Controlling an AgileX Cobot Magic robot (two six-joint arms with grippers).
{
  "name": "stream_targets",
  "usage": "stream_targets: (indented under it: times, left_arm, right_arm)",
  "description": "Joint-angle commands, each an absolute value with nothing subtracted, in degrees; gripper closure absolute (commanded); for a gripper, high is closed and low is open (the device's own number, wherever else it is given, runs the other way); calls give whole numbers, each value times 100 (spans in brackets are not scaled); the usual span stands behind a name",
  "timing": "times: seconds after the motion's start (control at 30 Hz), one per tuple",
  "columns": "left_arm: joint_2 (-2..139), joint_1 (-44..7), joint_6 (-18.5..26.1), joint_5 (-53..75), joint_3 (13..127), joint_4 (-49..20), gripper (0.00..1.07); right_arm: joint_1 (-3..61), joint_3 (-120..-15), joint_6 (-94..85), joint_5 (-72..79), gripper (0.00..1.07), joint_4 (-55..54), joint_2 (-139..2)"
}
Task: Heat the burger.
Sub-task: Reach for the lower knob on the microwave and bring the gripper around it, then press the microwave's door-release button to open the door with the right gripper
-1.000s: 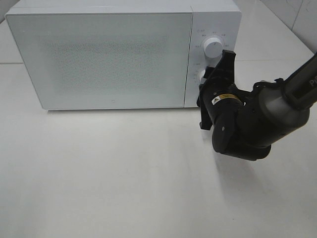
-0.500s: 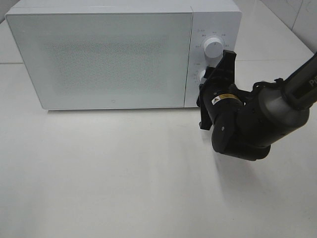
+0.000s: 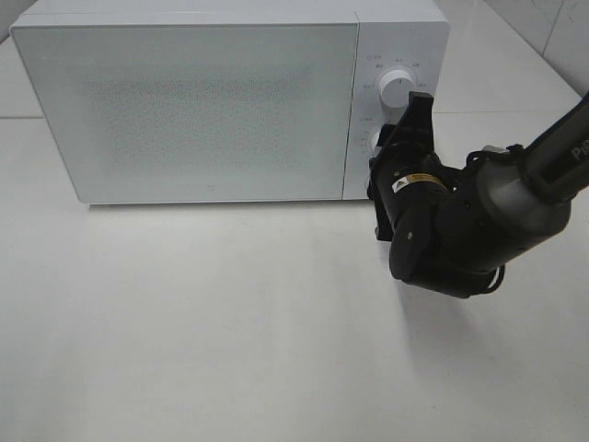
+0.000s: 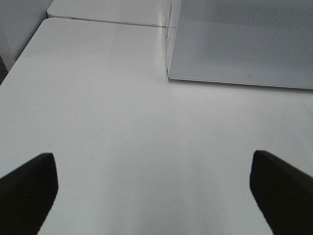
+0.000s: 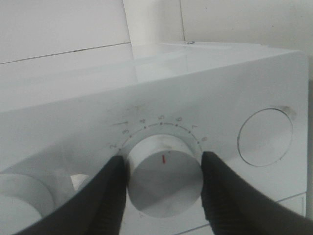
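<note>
The burger is out of view. A white microwave [image 3: 184,101] stands at the back of the table with its door shut. My right gripper [image 3: 385,143] is at the control panel, one finger on each side of the lower dial [image 5: 164,181], and both fingers [image 5: 110,196] touch its rim. The dial's red mark points toward the numbered scale. My left gripper [image 4: 151,196] hangs open over bare table in front of the microwave's left corner, with nothing between its fingertips [image 4: 29,181].
An upper dial [image 3: 395,89] sits above the gripped one. In the right wrist view a flat round disc [image 5: 264,137] lies beside the dial. The right arm's bulky black wrist [image 3: 451,230] hangs over the table [image 3: 230,331] in front of the panel.
The right wrist has rolled and shifted slightly left at the lower dial. The microwave door stays shut.
</note>
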State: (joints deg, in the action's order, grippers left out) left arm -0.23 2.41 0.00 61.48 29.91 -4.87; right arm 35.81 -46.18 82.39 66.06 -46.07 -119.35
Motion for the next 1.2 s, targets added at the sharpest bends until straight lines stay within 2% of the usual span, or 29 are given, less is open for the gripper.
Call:
stream_targets:
  times: [0.03,0.07,0.2,0.43,0.7,0.97,1.0,1.2]
  left_arm:
    - [-132,246,0,6148,2974,-487,6]
    - [-132,246,0,6148,2974,-487,6]
    - [-132,246,0,6148,2974,-487,6]
    - [-132,246,0,6148,2974,-487,6]
    - [-132,246,0,6148,2974,-487,6]
    - [-132,246,0,6148,2974,-487,7]
    - [-132,246,0,6148,2974,-487,7]
    - [-132,246,0,6148,2974,-487,7]
  right_arm:
    - [3547,-4744,8010,8021,45,-4578,-11809]
    - [3552,-4675,7924,8021,38,-4555,-11809]
    - [3558,-4555,7809,7976,33,-4389,-11797]
    - [3558,-4177,7254,7322,32,-3890,-11511]
    - [3558,-3850,4836,5231,33,-3277,-10743]
    - [3541,-3850,2441,3518,33,-3226,-10101]
    - [3541,-3850,1736,3083,33,-3220,-9924]
    - [3541,-3850,327,1925,33,-3214,-9523]
